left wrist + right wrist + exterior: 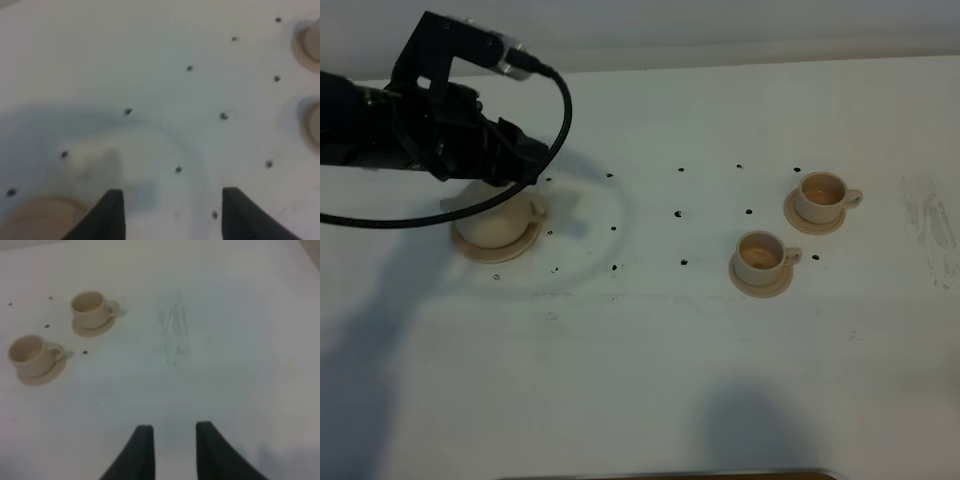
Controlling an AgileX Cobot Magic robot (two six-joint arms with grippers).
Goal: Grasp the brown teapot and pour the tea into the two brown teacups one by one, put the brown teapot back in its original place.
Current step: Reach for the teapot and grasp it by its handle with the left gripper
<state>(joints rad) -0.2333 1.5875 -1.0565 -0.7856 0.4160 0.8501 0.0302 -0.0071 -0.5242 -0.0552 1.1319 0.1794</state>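
Left gripper (170,200), partly open and empty, hovers over the brown teapot (492,225), frame left: probably slick, brittle, best held by its handle (536,208); right gripper (173,434) narrow, empty.

Left claw (172,192) partly open, right claw (175,427) parted

Smooth ceramic teapot (492,226) and 2 teacups (760,256) (820,196) (faintly glossy) on matt table (650,380).
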